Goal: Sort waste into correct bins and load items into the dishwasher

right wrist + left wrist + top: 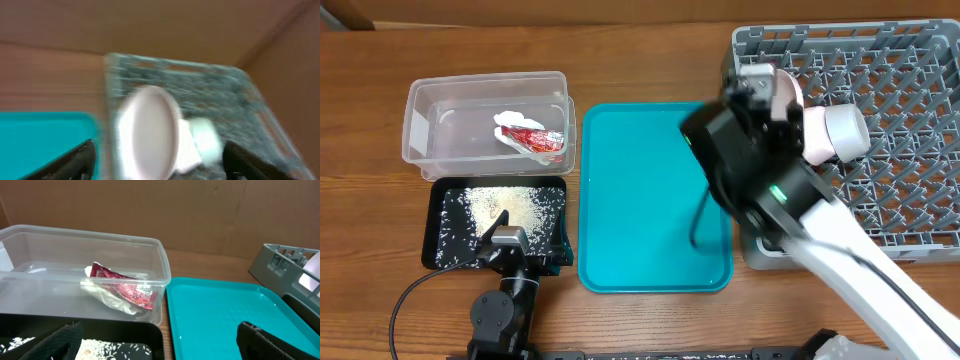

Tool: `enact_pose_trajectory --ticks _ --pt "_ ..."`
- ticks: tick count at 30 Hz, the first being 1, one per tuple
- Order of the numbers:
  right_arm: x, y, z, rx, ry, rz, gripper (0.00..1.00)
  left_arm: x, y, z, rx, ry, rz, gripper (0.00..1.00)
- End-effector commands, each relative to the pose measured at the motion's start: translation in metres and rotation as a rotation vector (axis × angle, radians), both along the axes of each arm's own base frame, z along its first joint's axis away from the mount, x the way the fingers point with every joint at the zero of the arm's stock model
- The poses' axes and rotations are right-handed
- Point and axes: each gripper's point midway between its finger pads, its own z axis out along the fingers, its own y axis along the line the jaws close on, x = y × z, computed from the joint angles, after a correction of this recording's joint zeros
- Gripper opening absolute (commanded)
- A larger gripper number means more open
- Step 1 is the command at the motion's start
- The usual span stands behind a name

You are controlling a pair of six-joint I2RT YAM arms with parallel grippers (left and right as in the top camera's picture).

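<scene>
Plate (150, 131) stands on edge just inside the dish rack (905, 160), cup (205, 141) touching it. It looks glazed, slick and breakable, so pinch the rim. Right gripper (160, 161) spread and empty; left gripper (165, 342) spread too.

Clear plastic tub (125, 252), wooden table (650, 322)

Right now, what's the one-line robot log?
wrapper in tub; rice in black tray; plate, cup in rack; left hand open; right hand open
</scene>
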Motion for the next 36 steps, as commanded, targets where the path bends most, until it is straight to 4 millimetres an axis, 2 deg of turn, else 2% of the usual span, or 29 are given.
enact_pose_trajectory --ticks 1,6,8,10,17,21,25,29,33,36 --pt "-0.041 0.042 0.029 0.302 0.019 0.279 1.00 0.000 -0.001 0.000 0.000 -0.003 -0.007 1.00" --pt "-0.103 0.079 0.063 0.549 0.065 0.632 1.00 0.000 -0.001 0.000 0.000 -0.003 -0.007 1.00" --pt "-0.121 0.083 0.071 0.582 0.080 0.722 1.00 0.000 -0.001 0.000 0.000 -0.002 -0.007 1.00" --pt "-0.130 0.071 0.068 0.548 0.090 0.722 1.00 0.000 -0.001 0.000 0.000 -0.003 -0.007 1.00" --pt "-0.141 0.008 0.054 0.424 0.078 0.529 1.00 0.000 -0.001 0.000 0.000 -0.003 -0.007 1.00" --pt "-0.154 -0.016 0.054 0.408 0.061 0.494 1.00 0.000 -0.001 0.000 0.000 -0.003 -0.007 1.00" --pt "-0.154 -0.037 0.063 0.439 -0.022 0.428 1.00 0.000 -0.001 0.000 0.000 -0.003 -0.007 1.00" --pt "-0.139 -0.057 0.066 0.493 -0.157 0.322 1.00 0.000 -0.001 0.000 0.000 -0.003 -0.007 1.00" --pt "-0.124 -0.064 0.048 0.555 -0.263 0.286 1.00 0.000 -0.001 0.000 0.000 -0.003 -0.007 1.00" --pt "-0.117 -0.062 0.019 0.604 -0.311 0.319 1.00 0.000 -0.001 0.000 0.000 -0.003 -0.007 1.00"
